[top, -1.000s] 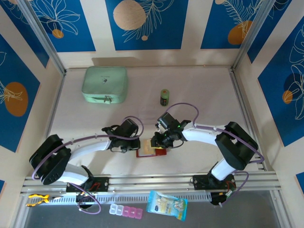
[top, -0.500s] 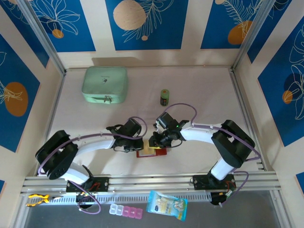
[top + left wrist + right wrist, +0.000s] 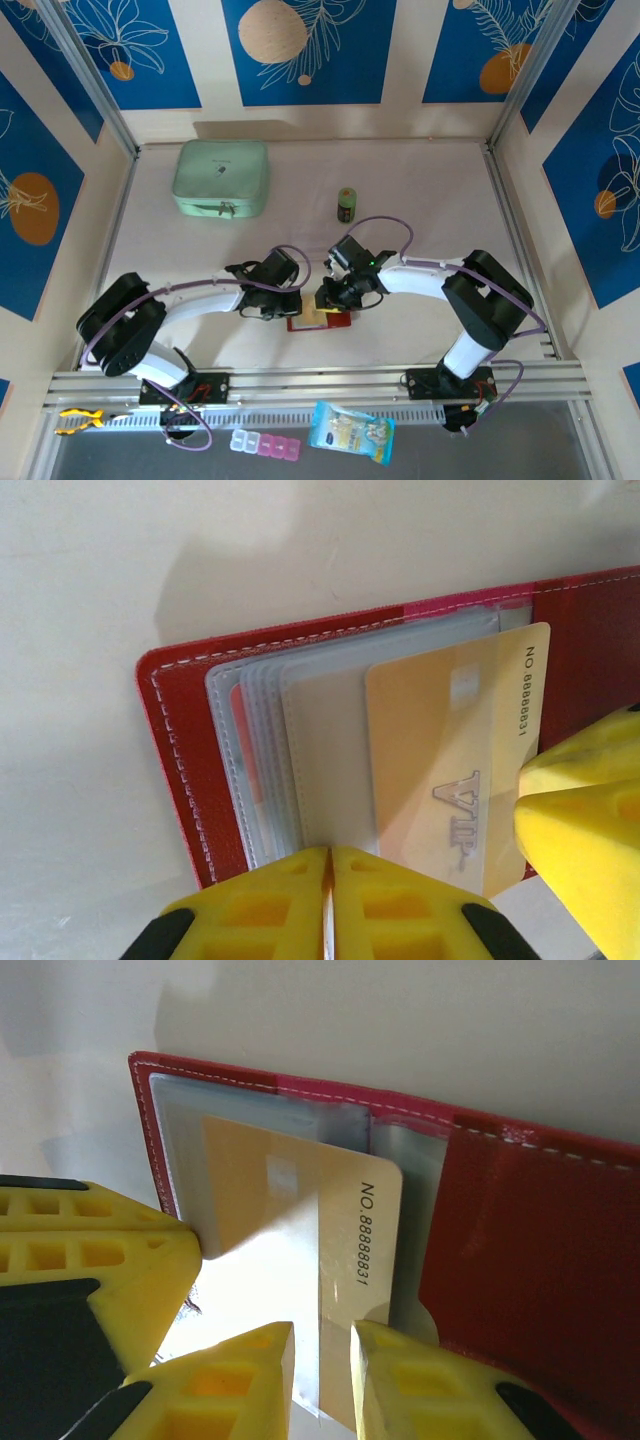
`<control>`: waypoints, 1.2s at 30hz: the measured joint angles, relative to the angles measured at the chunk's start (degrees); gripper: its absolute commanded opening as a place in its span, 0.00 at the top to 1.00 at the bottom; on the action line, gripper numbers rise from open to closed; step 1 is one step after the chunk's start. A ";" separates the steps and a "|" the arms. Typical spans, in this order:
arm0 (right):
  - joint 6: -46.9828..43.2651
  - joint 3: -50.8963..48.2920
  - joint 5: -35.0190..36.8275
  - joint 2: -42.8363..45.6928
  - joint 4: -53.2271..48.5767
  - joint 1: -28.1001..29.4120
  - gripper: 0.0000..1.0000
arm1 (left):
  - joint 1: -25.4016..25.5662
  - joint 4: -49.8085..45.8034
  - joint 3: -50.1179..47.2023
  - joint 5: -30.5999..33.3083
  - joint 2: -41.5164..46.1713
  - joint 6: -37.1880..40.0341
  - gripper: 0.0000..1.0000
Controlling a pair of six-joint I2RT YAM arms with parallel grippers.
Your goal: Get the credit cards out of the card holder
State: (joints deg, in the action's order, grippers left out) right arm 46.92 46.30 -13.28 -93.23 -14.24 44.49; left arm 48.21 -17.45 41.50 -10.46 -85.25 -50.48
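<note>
Where it lies open on the table (image 3: 420,190), holder (image 3: 180,760) sits centrally, toward the near edge. Left gripper (image 3: 328,858): jaws pressed together at the sleeves' (image 3: 300,750) edge, possibly pinching one. Right gripper (image 3: 322,1345): part open at tan card (image 3: 290,1190), marked VIP, numbered 8888831, partly out of its sleeve. Orange shows through the rear sleeves.

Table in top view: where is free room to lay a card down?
Free: right of the green can, toward the wall; in front of the mint case. Crowded: at the card holder, between left gripper and right gripper.
</note>
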 measured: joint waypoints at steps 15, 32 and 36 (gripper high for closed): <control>-1.46 1.27 1.95 1.75 -4.66 -0.07 0.75 | 0.04 -2.51 1.27 0.46 0.00 0.90 0.90; 0.11 -6.38 -3.34 5.01 6.40 -3.89 0.73 | 1.70 -2.78 3.78 0.42 -1.25 1.07 0.90; 0.55 -7.15 -4.79 4.39 8.72 -4.42 0.74 | 1.70 -2.73 3.72 0.44 -2.71 1.07 0.90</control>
State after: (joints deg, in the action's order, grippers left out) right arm 47.46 39.16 -18.06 -88.84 -5.52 40.07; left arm 49.91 -20.18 45.21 -10.02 -87.96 -49.41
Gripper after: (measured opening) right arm 0.263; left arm 0.102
